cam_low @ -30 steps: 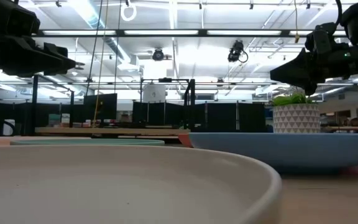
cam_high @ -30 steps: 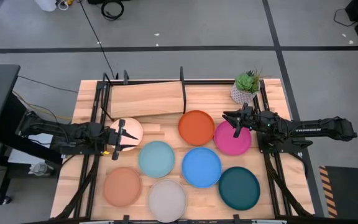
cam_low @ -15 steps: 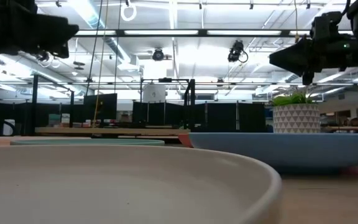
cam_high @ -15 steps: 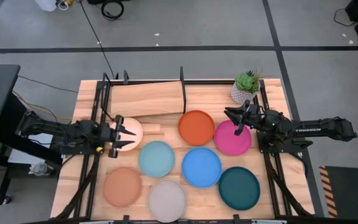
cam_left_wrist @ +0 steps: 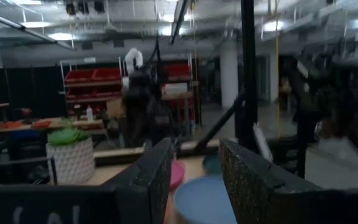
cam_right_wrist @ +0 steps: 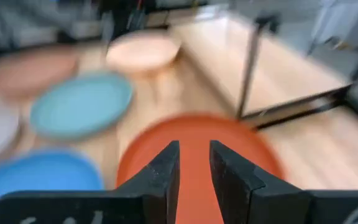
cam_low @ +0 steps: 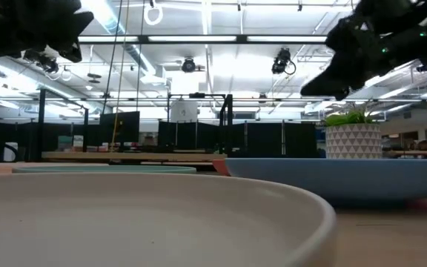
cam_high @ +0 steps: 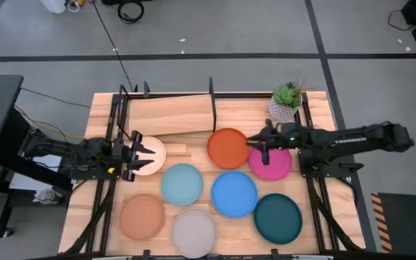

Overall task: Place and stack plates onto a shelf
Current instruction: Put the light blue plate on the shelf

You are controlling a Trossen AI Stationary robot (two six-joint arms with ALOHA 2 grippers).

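Note:
Eight plates lie flat on the wooden tabletop: pale peach (cam_high: 152, 154), orange (cam_high: 228, 147), magenta (cam_high: 274, 163), light blue (cam_high: 181, 183), bright blue (cam_high: 234, 193), dark teal (cam_high: 278, 217), terracotta (cam_high: 142, 216) and grey-white (cam_high: 194, 231). The shelf's pale plank (cam_high: 168, 114) and black divider (cam_high: 212, 105) stand at the far side, with no plate on them. My left gripper (cam_high: 140, 152) is open above the peach plate's left part and points toward the table's right. My right gripper (cam_high: 256, 143) is open with a narrow gap. It hovers over the gap between the orange and magenta plates, and the orange plate (cam_right_wrist: 194, 134) lies beneath its fingers.
A potted plant (cam_high: 286, 101) in a white pot stands at the far right corner, just behind my right arm. Black frame rails (cam_high: 114, 123) run along the table's left and right sides. Bare wood (cam_high: 193, 148) shows between the peach and orange plates.
My right gripper has gone from above the magenta plate toward the table's left, to the orange plate's right edge, and has tipped downward. My left gripper has risen a little above the peach plate.

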